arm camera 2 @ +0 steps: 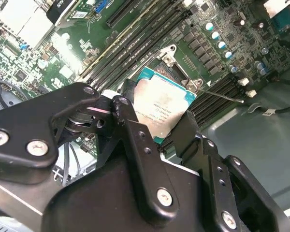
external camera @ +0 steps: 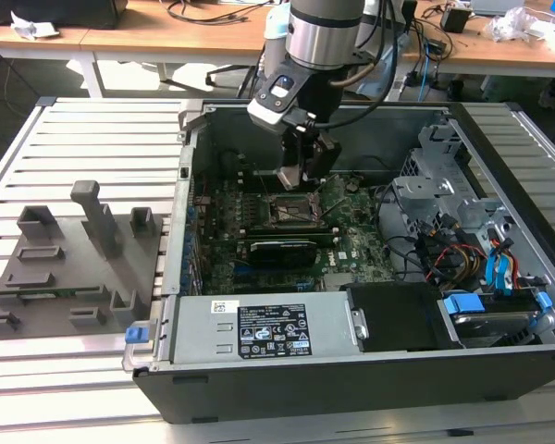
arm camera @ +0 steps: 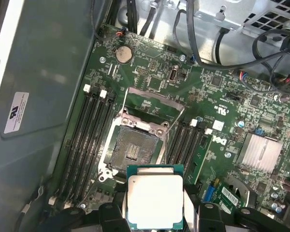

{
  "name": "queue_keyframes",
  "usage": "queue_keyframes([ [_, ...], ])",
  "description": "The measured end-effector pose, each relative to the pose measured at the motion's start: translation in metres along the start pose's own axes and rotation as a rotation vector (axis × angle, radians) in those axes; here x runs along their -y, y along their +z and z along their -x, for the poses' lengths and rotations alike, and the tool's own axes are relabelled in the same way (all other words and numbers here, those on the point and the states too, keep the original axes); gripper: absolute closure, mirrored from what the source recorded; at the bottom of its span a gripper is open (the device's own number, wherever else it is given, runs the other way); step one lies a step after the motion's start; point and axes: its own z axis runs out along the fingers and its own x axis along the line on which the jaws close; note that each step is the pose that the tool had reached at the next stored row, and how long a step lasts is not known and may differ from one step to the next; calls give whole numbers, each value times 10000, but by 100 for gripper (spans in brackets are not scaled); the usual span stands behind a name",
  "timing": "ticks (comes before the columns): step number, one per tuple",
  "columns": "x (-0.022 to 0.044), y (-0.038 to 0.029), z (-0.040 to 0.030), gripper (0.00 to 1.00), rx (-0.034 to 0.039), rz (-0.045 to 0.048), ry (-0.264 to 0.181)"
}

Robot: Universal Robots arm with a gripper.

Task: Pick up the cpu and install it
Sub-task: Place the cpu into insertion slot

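The cpu (arm camera: 154, 198) is a flat square chip with a silvery top plate and a green rim. My gripper (arm camera: 154, 215) is shut on two of its opposite edges. In the second wrist view the cpu (arm camera 2: 162, 106) sits between the black fingers (arm camera 2: 130, 123), tilted relative to the board. It hangs just above the motherboard, beside the open socket (arm camera: 133, 147), whose metal load frame (arm camera: 152, 104) is swung up. In the exterior view my gripper (external camera: 305, 176) reaches down into the open computer case, right over the socket (external camera: 294, 211).
Memory slots (arm camera: 92, 140) flank the socket, and a finned heatsink (arm camera: 261, 152) sits further along the board. A long black graphics card (external camera: 282, 252), the power supply (external camera: 259, 333), a drive cage (external camera: 444, 185) and loose cables crowd the case. A grey fixture (external camera: 65, 268) lies at the exterior view's left.
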Motion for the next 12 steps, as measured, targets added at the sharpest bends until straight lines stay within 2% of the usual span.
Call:
queue_keyframes([
  [12,0,1,0,45,-72,-40,1326],
])
